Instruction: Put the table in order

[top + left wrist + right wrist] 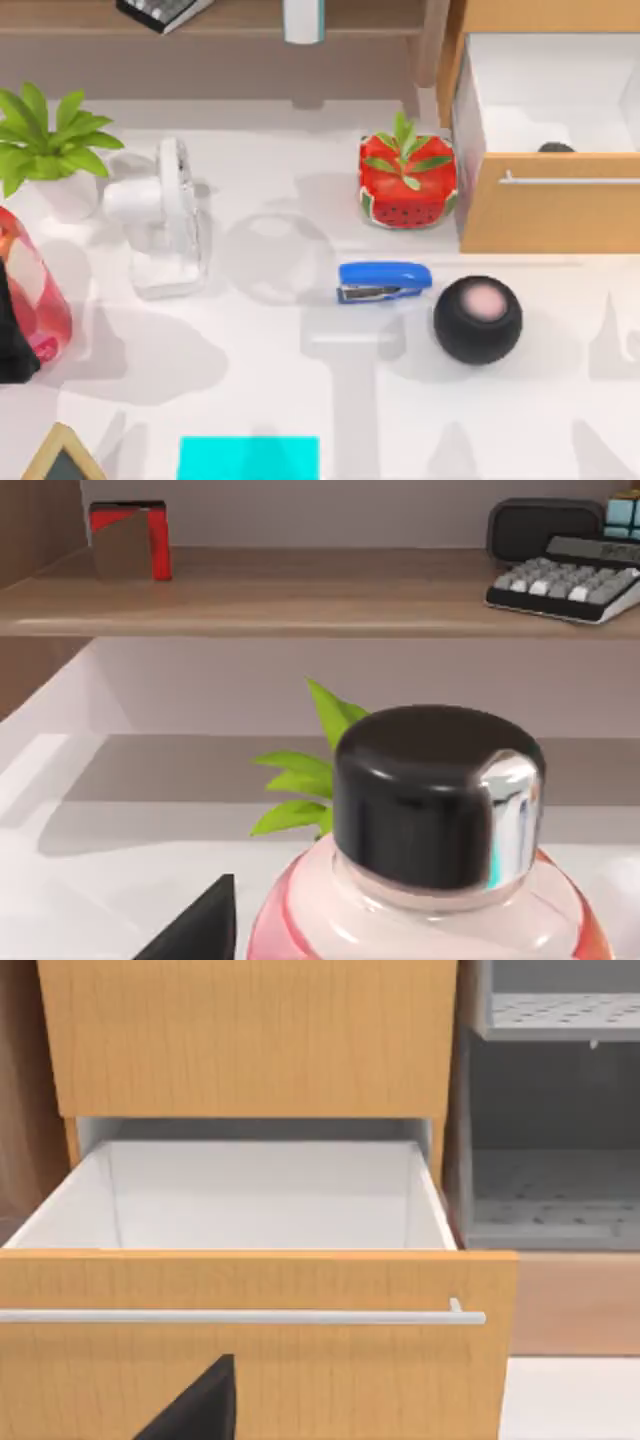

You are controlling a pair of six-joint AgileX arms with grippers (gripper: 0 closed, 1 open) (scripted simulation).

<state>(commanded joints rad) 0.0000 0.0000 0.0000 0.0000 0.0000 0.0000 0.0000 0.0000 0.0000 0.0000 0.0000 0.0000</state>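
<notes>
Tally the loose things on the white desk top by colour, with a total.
Red: 2, watermelon-patterned cube planter, clear red bottle
White: 2, desk fan, potted green plant
Blue: 1, stapler
Black: 1, round speaker
Cyan: 1, rectangular pad
Tan: 1, framed object
Total: 8

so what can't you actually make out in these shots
- Dark item in the open drawer: top view, mostly hidden by the drawer front.
- Pink bottle: cut by the top view's left edge.
- Framed object: cut by the top view's bottom edge.
- Potted plant: left wrist view, mostly behind the bottle's black cap.
</notes>
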